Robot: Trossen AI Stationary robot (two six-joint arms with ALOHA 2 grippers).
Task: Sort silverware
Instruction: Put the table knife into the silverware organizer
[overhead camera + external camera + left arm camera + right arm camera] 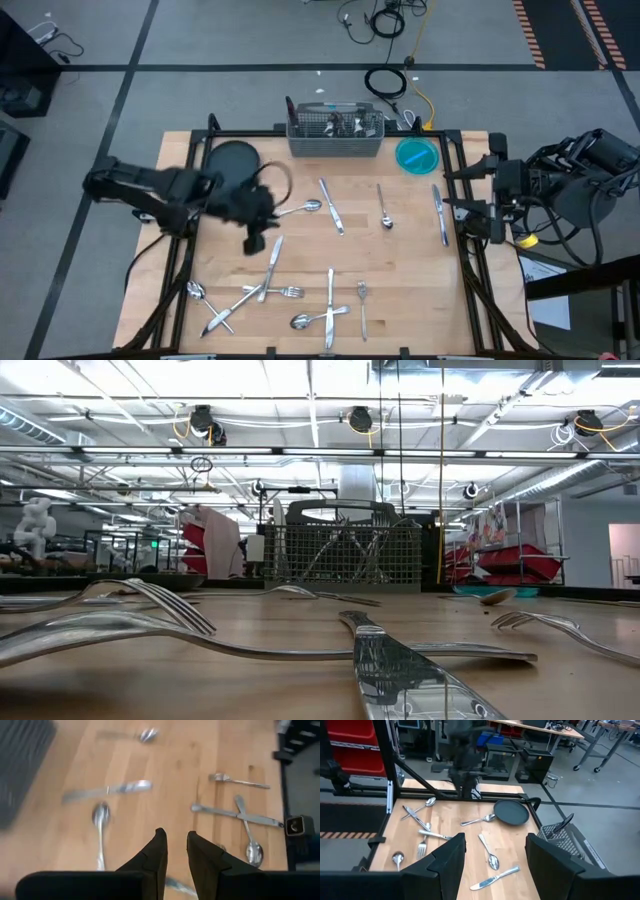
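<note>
L hand (254,243) over desk (400,290) near a knife (272,266), fingers apart, empty. R hand (462,190) at desk's edge, released. Silverware (329,296) scattered.

No text, label, brand, number or sign can be read in any of the four views. The silverware (330,208) near the left gripper (255,240) bears no legible stamp, and the wire caddy (336,132) beyond it carries no marking that can be made out. A sheet of paper (548,290) lies off the table just past the right gripper (470,195), but whatever is printed on it is too small to read.
</note>
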